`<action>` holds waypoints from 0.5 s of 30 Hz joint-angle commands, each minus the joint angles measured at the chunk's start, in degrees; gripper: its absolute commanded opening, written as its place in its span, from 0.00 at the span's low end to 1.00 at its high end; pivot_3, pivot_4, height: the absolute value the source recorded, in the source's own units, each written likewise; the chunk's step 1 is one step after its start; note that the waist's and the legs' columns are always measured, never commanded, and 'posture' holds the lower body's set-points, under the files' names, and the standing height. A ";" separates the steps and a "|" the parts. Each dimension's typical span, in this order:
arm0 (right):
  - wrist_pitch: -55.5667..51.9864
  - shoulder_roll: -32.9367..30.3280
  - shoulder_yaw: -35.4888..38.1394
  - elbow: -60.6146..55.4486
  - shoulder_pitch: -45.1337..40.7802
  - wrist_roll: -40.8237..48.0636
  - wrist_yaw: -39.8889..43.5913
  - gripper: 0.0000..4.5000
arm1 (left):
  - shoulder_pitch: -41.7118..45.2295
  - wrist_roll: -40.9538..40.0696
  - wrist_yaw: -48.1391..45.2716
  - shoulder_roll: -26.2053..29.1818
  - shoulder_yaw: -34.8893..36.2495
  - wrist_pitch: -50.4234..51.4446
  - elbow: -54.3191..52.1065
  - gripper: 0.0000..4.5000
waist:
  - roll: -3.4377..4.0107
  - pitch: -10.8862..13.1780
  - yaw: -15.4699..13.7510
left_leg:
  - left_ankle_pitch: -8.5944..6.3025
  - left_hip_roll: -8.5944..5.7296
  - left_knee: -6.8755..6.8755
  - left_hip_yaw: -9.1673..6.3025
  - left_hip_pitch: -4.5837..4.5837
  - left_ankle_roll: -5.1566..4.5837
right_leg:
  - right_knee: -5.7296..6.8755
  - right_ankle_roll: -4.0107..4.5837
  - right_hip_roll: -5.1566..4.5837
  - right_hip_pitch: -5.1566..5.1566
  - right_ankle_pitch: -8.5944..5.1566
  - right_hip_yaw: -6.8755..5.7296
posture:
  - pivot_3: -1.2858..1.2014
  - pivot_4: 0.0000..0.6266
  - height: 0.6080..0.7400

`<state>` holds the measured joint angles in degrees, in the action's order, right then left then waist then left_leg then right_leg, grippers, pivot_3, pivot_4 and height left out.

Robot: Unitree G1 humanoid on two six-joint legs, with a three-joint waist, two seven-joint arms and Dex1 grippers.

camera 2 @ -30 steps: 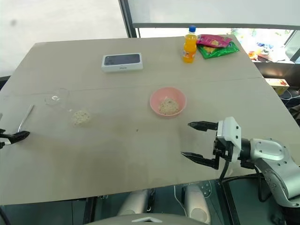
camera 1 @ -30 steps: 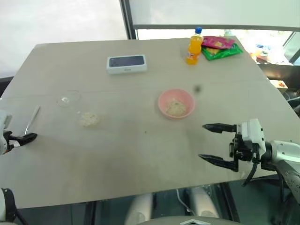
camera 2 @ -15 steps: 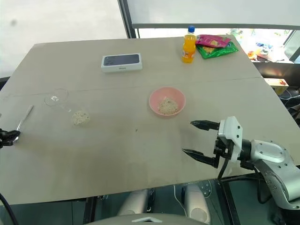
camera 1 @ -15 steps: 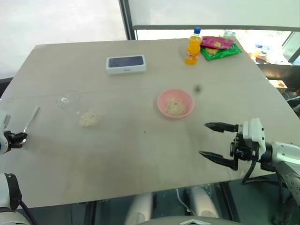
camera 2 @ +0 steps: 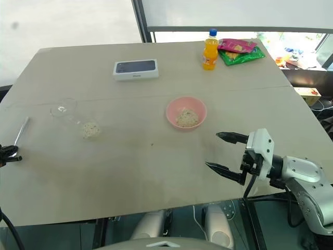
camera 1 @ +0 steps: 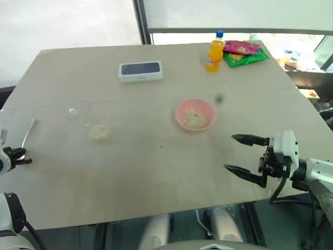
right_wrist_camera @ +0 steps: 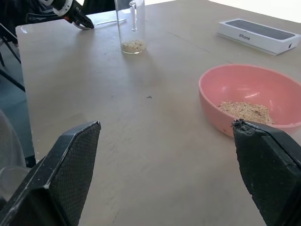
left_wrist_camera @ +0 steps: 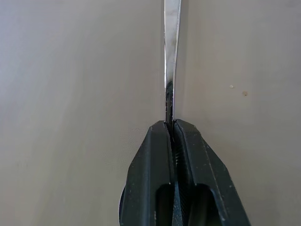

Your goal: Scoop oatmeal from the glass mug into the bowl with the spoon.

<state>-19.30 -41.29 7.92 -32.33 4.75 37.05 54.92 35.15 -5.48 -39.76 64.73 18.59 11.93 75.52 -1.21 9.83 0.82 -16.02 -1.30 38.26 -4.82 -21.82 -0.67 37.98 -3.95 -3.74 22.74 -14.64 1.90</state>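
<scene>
The left gripper [left_wrist_camera: 171,123] sits at the table's near left edge w/ its two black fingers [left_wrist_camera: 151,160] pressed together on the end of the spoon [left_wrist_camera: 172,42] handle; the thin silver handle runs straight out from between the tips, flat along the table [camera 1: 156,172]. In the head views the spoon [camera 1: 27,134] lies just past that gripper [camera 1: 26,160], its far end pointing toward the table's far side, left of the glass mug [camera 1: 78,111].

The right gripper [camera 1: 240,153] hangs over the near right part of the table, fingers spread wide apart, nothing between them. In its own wrist view both black fingers [right_wrist_camera: 70,160] frame the bowl [right_wrist_camera: 249,101] & the mug.

The mug stands upright, left of centre, well apart from the bowl. A small heap of oatmeal [camera 1: 98,132] shows at its bottom; in the right wrist view the flakes [right_wrist_camera: 133,45] are clearly inside the glass. The pink bowl [camera 1: 195,115] is near the table's middle w/ a thin layer of oats already in it.

Further back: a white flat box [camera 1: 140,71] w/ a dark top; on its side "iPhone" can be read in the right wrist view. At the far right corner an orange drink bottle [camera 1: 214,51] w/ a blue cap stands just beside pink & green snack packets [camera 1: 244,51]; their print is too small to read.
</scene>
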 commanded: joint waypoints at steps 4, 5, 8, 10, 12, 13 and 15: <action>1.33 0.03 1.50 0.91 -1.35 0.52 0.83 1.00 | 6.71 -5.03 0.64 0.44 5.48 -8.16 -3.77 0.03 | -0.41 -0.07 -0.29 | 0.00 -0.01 0.12 -0.19 -0.16 0.01 | -0.03 0.01 -0.03 0.00 0.00 -0.23 | 0.52 0.24 1.00; 1.36 0.08 1.42 1.09 -1.49 0.52 0.93 1.00 | 7.67 -5.64 0.48 0.40 6.03 -8.58 -4.32 0.03 | -0.43 -0.07 -0.28 | 0.00 -0.03 0.12 -0.20 -0.17 0.01 | -0.03 0.01 -0.07 0.00 0.00 -0.24 | 0.52 0.24 1.00; 1.29 0.29 1.08 1.69 -2.28 0.54 1.14 1.00 | 10.01 -5.98 1.73 0.13 6.20 -10.71 -6.93 0.03 | -0.41 -0.06 -0.10 | 0.01 -0.09 0.11 -0.18 -0.18 0.01 | -0.04 0.00 -0.15 0.00 0.00 -0.24 | 0.52 0.24 1.00; 1.18 0.48 0.94 2.44 -3.22 0.71 1.20 1.00 | 12.11 -6.55 2.18 -0.33 6.42 -11.67 -9.28 0.03 | -0.41 -0.06 0.07 | 0.01 -0.10 0.11 -0.18 -0.18 0.01 | -0.05 0.00 -0.15 0.01 0.00 -0.24 | 0.52 0.24 1.00; 0.72 0.93 1.02 3.26 -4.54 1.17 0.64 1.00 | 14.46 -7.05 2.50 -0.97 6.32 -11.69 -11.77 0.03 | -0.42 -0.06 0.08 | 0.01 -0.12 0.11 -0.16 -0.17 0.01 | -0.04 0.00 -0.14 0.01 0.00 -0.22 | 0.52 0.24 1.00; 0.40 1.20 1.12 3.61 -5.28 1.46 0.23 1.00 | 15.39 -7.12 2.39 -1.32 6.01 -11.74 -13.13 0.03 | -0.42 -0.06 0.07 | 0.01 -0.12 0.11 -0.16 -0.17 0.01 | -0.04 0.00 -0.14 0.01 0.00 -0.23 | 0.52 0.24 1.00; -1.32 2.10 1.71 4.71 -8.08 2.23 -2.21 1.00 | 17.81 -7.56 1.07 -3.02 4.76 -11.09 -18.38 0.03 | -0.42 -0.05 0.04 | 0.01 -0.12 0.11 -0.18 -0.18 0.01 | -0.03 0.00 -0.12 0.00 0.01 -0.25 | 0.52 0.24 1.00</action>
<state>-20.07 -39.51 7.88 -27.42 -1.59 37.77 54.37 50.43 -11.54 -37.81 61.28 23.81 1.71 62.86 -1.63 9.78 0.86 -16.01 -1.42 38.38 -5.01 -22.00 -0.66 37.97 -3.95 -3.86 22.74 -14.64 1.65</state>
